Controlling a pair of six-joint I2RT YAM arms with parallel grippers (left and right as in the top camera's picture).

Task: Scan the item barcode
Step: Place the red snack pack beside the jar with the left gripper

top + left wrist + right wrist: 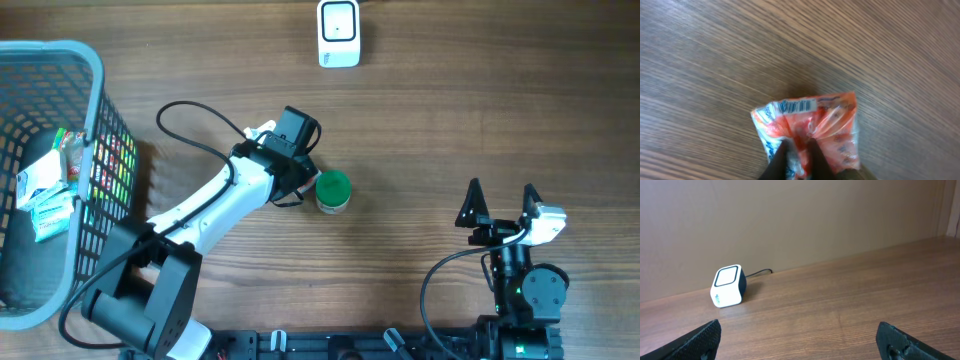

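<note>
Crinkled orange-and-white plastic snack packet [832, 127], barcode [797, 106] along its white top edge, pinched in the left gripper [799, 159], right gripper [500, 192] spread wide, empty

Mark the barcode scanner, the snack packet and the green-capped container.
barcode scanner [339, 33]: overhead view, middle of its white top face.
snack packet [830, 127]: left wrist view, orange front of the wrapper.
green-capped container [333, 185]: overhead view, centre of the green cap.
</note>
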